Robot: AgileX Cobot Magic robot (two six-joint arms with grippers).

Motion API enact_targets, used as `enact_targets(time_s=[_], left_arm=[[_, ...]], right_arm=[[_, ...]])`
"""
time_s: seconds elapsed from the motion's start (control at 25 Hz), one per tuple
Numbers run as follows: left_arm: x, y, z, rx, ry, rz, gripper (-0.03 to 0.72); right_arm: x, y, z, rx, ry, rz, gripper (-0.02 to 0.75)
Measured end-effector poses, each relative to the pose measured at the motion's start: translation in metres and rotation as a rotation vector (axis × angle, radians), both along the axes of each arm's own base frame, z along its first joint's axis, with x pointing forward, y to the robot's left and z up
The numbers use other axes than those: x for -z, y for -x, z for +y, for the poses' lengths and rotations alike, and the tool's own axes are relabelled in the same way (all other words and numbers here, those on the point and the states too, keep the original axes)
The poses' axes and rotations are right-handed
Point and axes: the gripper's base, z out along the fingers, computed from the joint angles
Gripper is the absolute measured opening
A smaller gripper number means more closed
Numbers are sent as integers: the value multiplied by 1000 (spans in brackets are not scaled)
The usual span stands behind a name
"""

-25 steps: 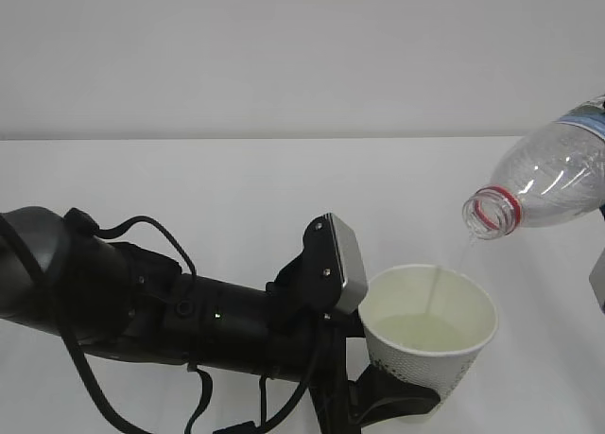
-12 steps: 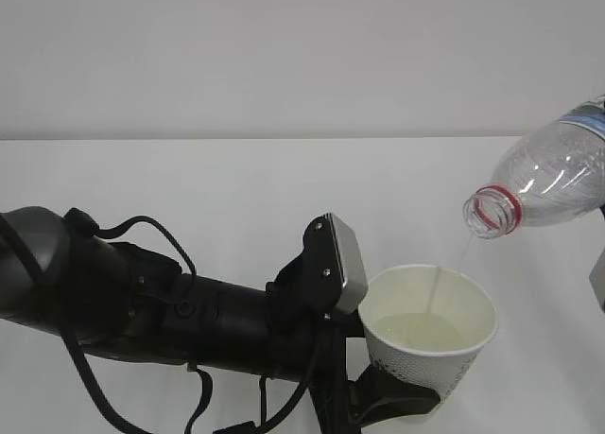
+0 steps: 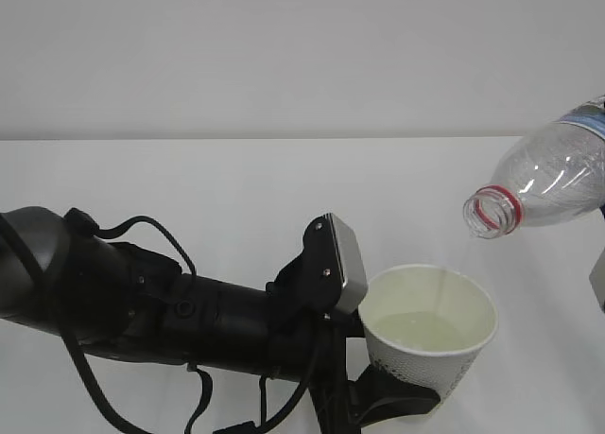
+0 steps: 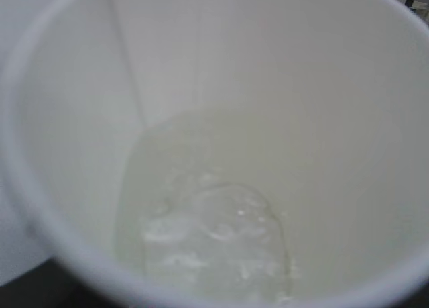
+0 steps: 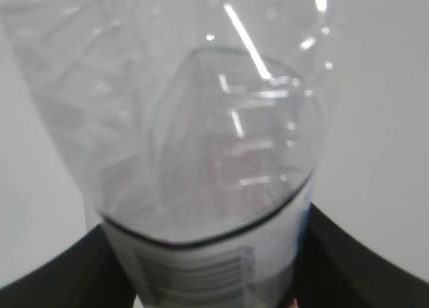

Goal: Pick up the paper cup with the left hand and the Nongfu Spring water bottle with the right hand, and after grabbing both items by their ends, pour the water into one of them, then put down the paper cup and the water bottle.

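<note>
**White room, pour nearly finished**

Plain white tabletop (image 3: 189, 188), blank wall behind. Left hand (image 3: 397, 396) has its fingers clamped round the base of the small white paper cup (image 3: 430, 330). Right hand (image 5: 201, 281) grips the clear ribbed plastic bottle (image 3: 548, 183) by its bottom end, tipped mouth-down above the cup. Water (image 4: 208, 234) is pooled inside; only a thin trickle falls. Setting both down remains.

Tilted bottle (image 3: 553, 183), cup (image 3: 430, 335) w/ water (image 4: 208, 244)
</note>
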Motion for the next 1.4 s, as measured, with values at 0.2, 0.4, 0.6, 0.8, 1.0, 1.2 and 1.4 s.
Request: enact_targets(time_s=[0.2,0.4,0.6,0.8,1.0,1.2,1.4], left_arm=[[0,0,0,0,0,0,522],[0,0,0,0,0,0,522],[0,0,0,0,0,0,522],[0,0,0,0,0,0,522],[0,0,0,0,0,0,522],[0,0,0,0,0,0,522],[0,0,0,-2,0,1,522]], right_arm=[[0,0,0,0,2,-1,458],[0,0,0,0,4,-1,458],[0,0,0,0,6,-1,458],[0,0,0,0,6,-1,458],[0,0,0,1,5,-1,458],[0,0,0,1,5,-1,458],[0,0,0,1,7,-2,458]])
